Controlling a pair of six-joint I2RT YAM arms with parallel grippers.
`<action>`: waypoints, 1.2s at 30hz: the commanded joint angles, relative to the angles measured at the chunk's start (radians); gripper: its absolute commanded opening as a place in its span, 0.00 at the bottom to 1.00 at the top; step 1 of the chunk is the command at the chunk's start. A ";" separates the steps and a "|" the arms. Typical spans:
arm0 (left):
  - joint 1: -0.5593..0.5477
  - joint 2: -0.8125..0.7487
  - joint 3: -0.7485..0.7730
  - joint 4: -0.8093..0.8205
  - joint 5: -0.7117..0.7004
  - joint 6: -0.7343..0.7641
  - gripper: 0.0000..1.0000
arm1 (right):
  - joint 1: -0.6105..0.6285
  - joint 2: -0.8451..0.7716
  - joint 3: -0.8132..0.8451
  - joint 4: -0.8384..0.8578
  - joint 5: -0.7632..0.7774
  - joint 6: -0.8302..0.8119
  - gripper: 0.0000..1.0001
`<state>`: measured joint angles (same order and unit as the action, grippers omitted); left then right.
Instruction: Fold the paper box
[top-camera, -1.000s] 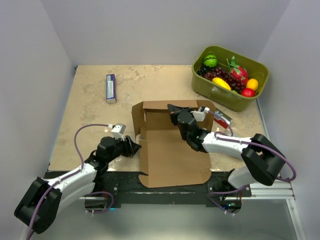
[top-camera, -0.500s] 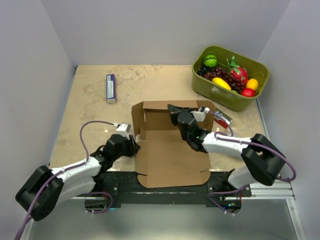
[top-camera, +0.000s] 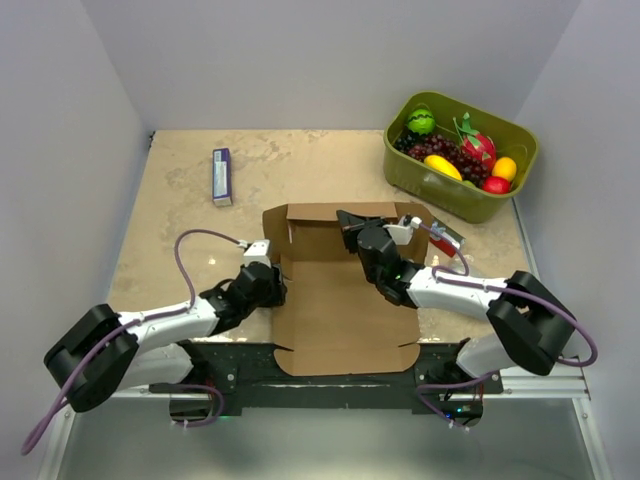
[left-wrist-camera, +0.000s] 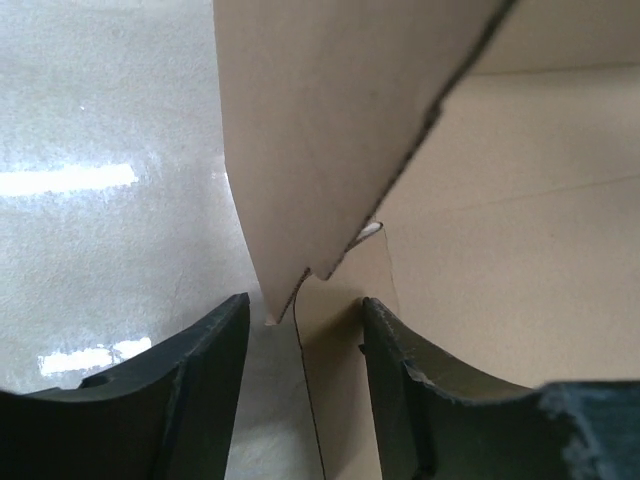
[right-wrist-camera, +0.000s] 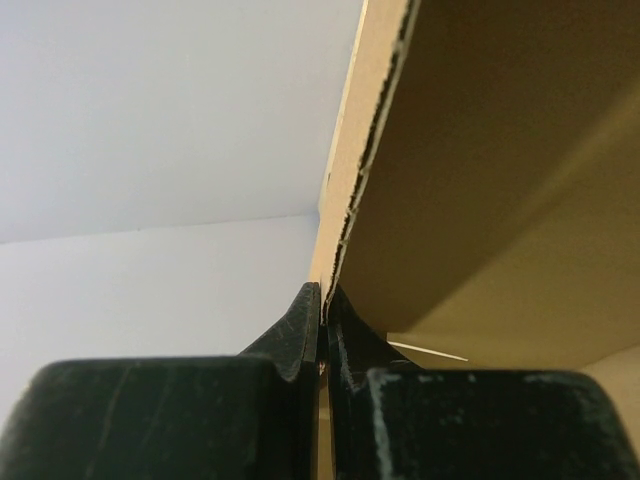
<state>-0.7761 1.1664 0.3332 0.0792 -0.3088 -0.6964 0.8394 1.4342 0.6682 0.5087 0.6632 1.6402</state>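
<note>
Top view: the paper box (top-camera: 340, 300), a brown die-cut sheet only partly erected, lies at the near centre of the bench (top-camera: 180, 210), its broad front panel flat and reaching past the bench's front edge, its far wall and left side flap standing up. The left hand (top-camera: 268, 285) sits at the box's left edge; in the left wrist view its fingers (left-wrist-camera: 215, 370) are spread, with the lower corner of the upright side flap hanging between them and touching neither. The right hand (top-camera: 347, 222) meets the top of the far wall from inside the box; in the right wrist view its fingers (right-wrist-camera: 292, 335) are pressed together on the wall's cardboard edge, pinching it. Close beside the box, an olive-green bin (top-camera: 440, 195) holding fruit stands at the far right corner, and a small purple carton (top-camera: 222, 176) lies flat at the far left.
</note>
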 joint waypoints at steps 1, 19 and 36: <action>-0.009 0.026 0.003 -0.153 -0.062 -0.049 0.57 | 0.009 -0.012 -0.033 -0.102 0.039 -0.039 0.00; -0.002 -0.281 0.138 -0.209 -0.030 0.110 0.73 | 0.006 -0.020 -0.036 -0.095 0.044 -0.048 0.00; 0.000 -0.045 0.323 -0.187 -0.113 0.221 0.28 | 0.006 -0.018 -0.039 -0.088 0.044 -0.048 0.00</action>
<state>-0.7792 1.1000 0.6006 -0.1619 -0.4263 -0.4950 0.8433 1.4174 0.6521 0.5129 0.6632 1.6409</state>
